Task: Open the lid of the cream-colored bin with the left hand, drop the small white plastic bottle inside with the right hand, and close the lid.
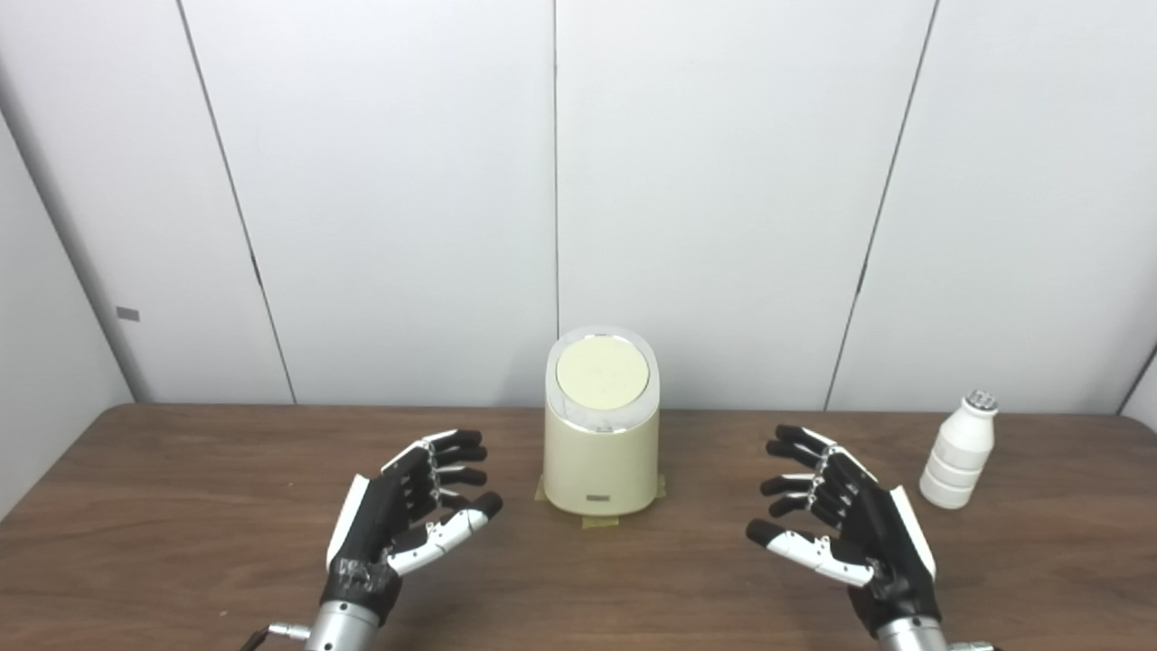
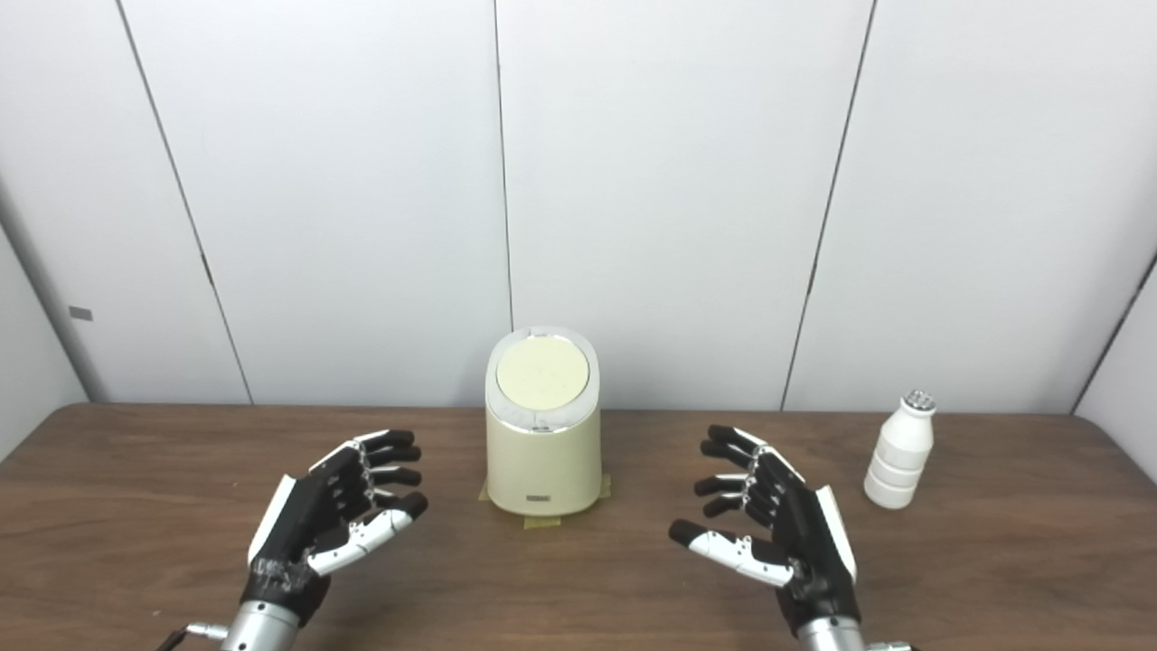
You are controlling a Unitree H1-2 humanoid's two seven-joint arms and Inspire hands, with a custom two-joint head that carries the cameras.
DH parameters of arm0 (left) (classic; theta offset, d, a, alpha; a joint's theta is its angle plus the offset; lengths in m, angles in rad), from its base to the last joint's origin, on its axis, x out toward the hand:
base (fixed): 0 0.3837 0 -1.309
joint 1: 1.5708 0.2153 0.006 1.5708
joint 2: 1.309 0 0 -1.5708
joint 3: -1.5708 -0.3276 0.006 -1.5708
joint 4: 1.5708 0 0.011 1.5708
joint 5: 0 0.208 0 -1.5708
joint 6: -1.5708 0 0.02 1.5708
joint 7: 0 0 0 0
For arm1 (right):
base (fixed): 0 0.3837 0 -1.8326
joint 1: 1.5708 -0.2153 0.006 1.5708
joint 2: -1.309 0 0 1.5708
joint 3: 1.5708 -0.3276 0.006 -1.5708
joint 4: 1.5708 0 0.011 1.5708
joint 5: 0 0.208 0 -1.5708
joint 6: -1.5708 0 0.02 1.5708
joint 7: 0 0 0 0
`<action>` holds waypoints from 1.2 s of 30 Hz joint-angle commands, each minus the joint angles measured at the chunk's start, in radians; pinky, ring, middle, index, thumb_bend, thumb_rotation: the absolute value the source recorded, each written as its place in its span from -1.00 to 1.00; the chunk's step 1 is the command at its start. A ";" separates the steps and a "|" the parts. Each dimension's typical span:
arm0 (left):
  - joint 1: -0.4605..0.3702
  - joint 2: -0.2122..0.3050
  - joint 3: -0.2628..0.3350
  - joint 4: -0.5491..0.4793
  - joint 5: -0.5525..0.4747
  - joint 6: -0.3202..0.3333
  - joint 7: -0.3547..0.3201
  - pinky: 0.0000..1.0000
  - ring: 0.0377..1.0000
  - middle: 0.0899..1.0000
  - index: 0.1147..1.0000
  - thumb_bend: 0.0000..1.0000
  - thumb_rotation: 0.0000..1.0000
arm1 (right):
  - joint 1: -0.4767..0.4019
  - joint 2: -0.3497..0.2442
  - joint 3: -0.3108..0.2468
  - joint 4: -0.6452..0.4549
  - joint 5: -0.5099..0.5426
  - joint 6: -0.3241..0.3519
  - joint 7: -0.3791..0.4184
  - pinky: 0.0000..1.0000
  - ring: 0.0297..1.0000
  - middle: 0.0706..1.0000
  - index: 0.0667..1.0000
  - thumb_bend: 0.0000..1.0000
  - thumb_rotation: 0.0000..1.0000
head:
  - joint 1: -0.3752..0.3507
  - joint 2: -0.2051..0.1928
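wood table point(image 1: 181, 506) | cream bin point(image 1: 601, 452) lid down | ribbed white bottle point(image 1: 958, 452) upright | left robot hand point(image 1: 407, 515), right robot hand point(image 1: 841, 524) spread, empty

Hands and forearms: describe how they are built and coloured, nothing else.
Both the left hand and right hand are black with white plates along the outer edge and on the thumbs, and dark-tipped fingers. Each joins a silver metal wrist cuff; a thin dark cable shows at the left wrist.
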 commanded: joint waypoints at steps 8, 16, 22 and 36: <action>-0.032 0.005 0.000 -0.022 0.003 -0.041 0.003 0.03 0.30 0.40 0.44 0.40 -0.65 | -0.031 -0.005 -0.001 -0.030 0.002 -0.022 0.001 -0.04 0.16 0.45 0.49 0.60 -0.54 | 0.000 0.001; -0.033 0.007 0.004 -0.024 0.012 -0.039 0.011 0.02 0.30 0.39 0.43 0.38 -0.66 | -0.033 -0.004 0.000 -0.023 0.009 -0.028 0.004 -0.03 0.16 0.45 0.49 0.60 -0.56 | 0.002 -0.002; -0.042 -0.011 0.011 -0.045 0.048 -0.011 0.053 0.34 0.60 0.67 0.69 0.48 -0.42 | -0.038 -0.003 0.003 -0.023 0.005 -0.019 0.003 -0.04 0.16 0.46 0.49 0.58 -0.56 | 0.008 -0.008; -0.244 0.004 -0.016 -0.008 0.167 0.102 0.088 1.00 1.00 1.00 1.00 0.75 -0.12 | -0.042 -0.012 -0.003 -0.005 0.001 -0.032 0.002 -0.03 0.16 0.46 0.48 0.60 -0.54 | 0.021 -0.011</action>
